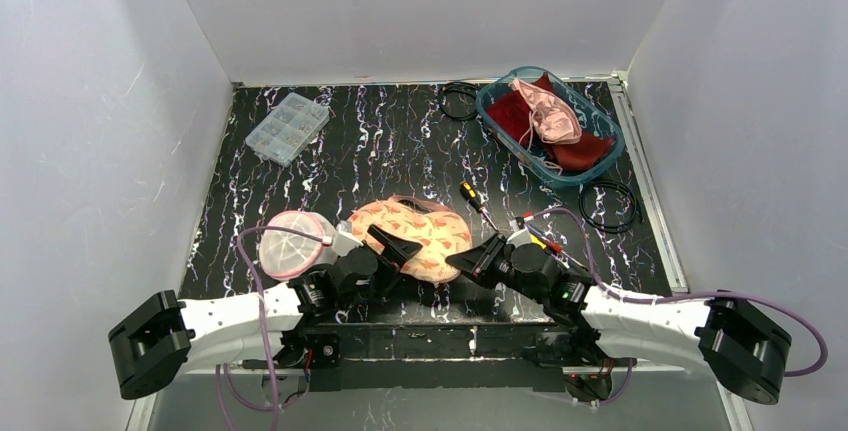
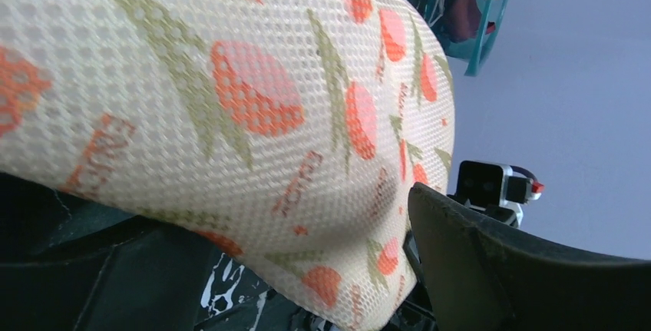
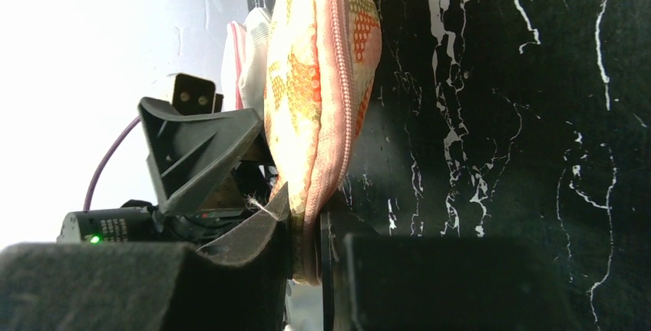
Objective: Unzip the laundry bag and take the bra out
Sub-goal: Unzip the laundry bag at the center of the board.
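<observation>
Black marbled table (image 1: 400, 141); right fingers (image 1: 468, 259) pinch laundry bag (image 1: 425, 231), left fingers (image 1: 395, 246) apparently spread.

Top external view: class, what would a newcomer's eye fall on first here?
The floral mesh laundry bag lies partly unzipped at the table's near centre, with the right arm's fingers pinching its zipper edge. At the far right, a teal basket holds red and pink garments.
</observation>
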